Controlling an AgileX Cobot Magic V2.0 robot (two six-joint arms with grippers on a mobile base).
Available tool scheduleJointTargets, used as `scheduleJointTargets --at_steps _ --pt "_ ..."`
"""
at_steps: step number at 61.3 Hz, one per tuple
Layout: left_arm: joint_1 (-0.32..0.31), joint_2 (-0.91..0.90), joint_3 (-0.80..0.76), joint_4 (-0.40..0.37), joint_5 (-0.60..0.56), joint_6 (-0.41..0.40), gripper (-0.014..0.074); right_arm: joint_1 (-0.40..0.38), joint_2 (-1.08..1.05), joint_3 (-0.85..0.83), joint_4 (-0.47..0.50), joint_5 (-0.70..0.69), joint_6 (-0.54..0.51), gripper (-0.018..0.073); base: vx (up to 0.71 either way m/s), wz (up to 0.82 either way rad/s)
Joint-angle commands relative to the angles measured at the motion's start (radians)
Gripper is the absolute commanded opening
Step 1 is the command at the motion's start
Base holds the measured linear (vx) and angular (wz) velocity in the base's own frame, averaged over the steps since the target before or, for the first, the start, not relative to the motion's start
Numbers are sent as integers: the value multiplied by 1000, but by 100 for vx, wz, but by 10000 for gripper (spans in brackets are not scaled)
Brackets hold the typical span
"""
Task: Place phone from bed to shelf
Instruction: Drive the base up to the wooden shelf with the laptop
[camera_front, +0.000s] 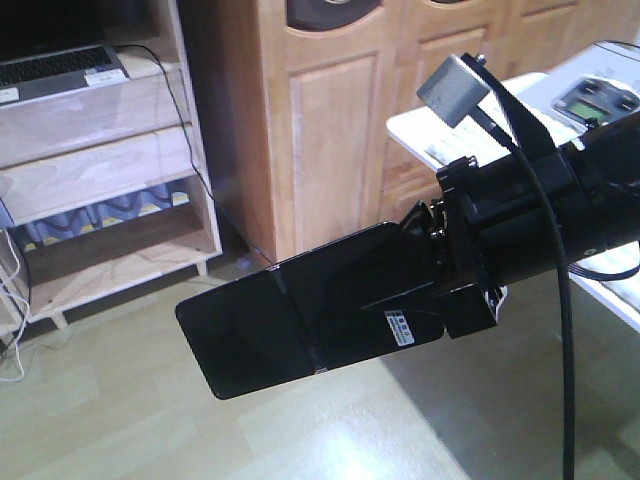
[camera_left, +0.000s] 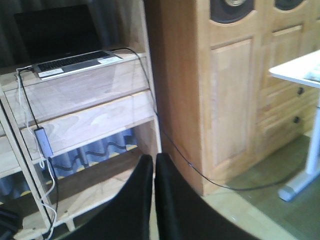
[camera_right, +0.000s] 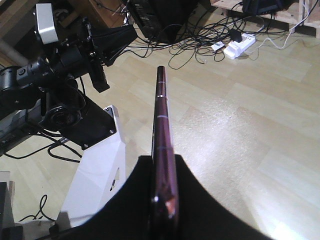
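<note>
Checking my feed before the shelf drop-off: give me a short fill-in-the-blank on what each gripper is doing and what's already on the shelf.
1. The right gripper is shut on a thin black glossy ___, held over the floor.
2. The left gripper is ___, with nothing between its fingers.
3. On top of the pale-wood plank shelf rests an open grey ___.

Missing words: phone; shut; laptop.

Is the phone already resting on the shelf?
No, the right gripper holds the phone in the air over the floor, well apart from the shelf.
</note>
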Motion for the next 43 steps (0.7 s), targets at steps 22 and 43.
scheduleJointTargets --at_steps 22,43 --pt "-2 -10 -26 -5 -73 -4 1 0 -31 -25 77 50 -4 -1 45 25" --pt "-2 -10 -26 -5 -73 -4 1 0 -31 -25 77 50 -4 -1 41 39"
